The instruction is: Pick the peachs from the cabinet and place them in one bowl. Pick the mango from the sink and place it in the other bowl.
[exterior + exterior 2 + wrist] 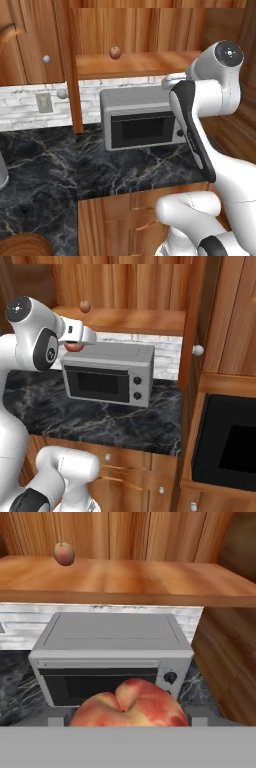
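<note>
Wood-panelled cabinet [150, 537] above a microwave [112, 657] on the black bench [45, 165]. Fingers [129, 724] pinch one peach [131, 704] at 6 o'clock in the hand view; second peach [63, 553] sits on the shelf at 11. Risk: round fruit rolling loose in transit, or clipping the microwave on descent.

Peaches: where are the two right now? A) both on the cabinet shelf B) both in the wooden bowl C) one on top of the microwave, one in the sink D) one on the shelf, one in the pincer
D: one peach sits on the cabinet shelf, the other peach is held in the pincer in front of the microwave.
</note>
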You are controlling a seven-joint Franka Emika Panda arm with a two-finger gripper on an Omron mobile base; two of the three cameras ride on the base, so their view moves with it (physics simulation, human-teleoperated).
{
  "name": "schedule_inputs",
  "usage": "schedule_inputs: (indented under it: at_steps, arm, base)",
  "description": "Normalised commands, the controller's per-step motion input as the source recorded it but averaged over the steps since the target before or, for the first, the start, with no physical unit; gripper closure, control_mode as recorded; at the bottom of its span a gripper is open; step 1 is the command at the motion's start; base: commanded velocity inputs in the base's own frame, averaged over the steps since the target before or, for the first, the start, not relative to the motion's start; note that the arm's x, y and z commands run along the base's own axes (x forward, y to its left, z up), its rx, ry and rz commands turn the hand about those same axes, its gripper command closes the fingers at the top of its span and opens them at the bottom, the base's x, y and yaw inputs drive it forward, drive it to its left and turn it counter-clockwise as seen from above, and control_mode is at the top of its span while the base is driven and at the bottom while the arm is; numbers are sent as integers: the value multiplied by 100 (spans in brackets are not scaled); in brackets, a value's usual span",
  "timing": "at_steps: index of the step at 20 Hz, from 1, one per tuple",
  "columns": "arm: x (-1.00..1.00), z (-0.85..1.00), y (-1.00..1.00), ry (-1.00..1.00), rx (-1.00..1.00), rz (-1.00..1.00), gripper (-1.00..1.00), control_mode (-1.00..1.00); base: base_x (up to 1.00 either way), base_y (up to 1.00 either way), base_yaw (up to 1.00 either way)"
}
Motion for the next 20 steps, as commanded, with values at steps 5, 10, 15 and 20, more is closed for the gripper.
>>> schedule_inputs:
  at_steps: [5,10,15,20]
  arm:
    - [0,0,0,0,0,0,100,100]
    - [0,0,0,0,0,0,100,100]
    - [0,0,0,0,0,0,100,100]
    - [0,0,0,0,0,0,100,100]
  base:
    - [-48,0,1]
    - [-35,0,19]
    - [-26,0,34]
    - [-25,0,40]
